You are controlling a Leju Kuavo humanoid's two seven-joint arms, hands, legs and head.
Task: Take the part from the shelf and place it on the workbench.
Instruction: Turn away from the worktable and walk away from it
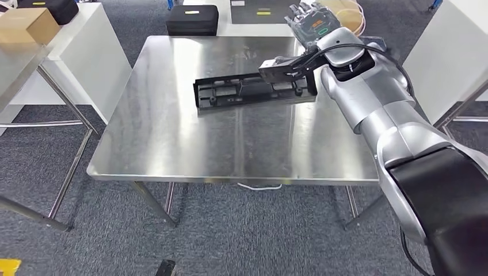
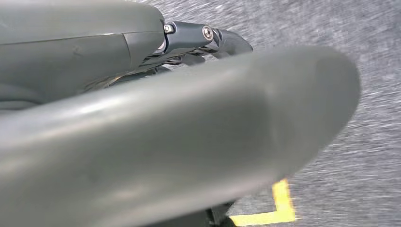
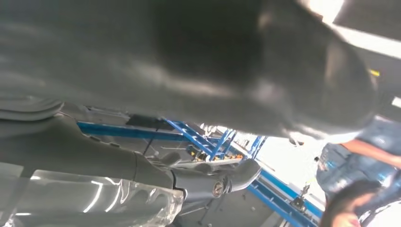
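The part (image 1: pixel 253 92), a long black plastic frame, lies flat on the steel workbench (image 1: pixel 172 144), near its middle toward the far side. My right arm reaches over the part's right end. My right hand (image 1: pixel 315 23) is past the part, near the bench's far edge, with its fingers spread and nothing in them. In the right wrist view the thick thumb (image 3: pixel 265 71) and a dark finger (image 3: pixel 213 182) stand apart with nothing between them. The left wrist view looks down at grey carpet past my left hand (image 2: pixel 179 127), which holds nothing.
A black case (image 1: pixel 191 20) sits beyond the bench's far edge. A cardboard box (image 1: pixel 26 24) rests on a table at the left. White cabinets flank the bench. A person (image 3: pixel 359 161) stands near blue racking in the right wrist view. Yellow tape (image 2: pixel 283 208) marks the floor.
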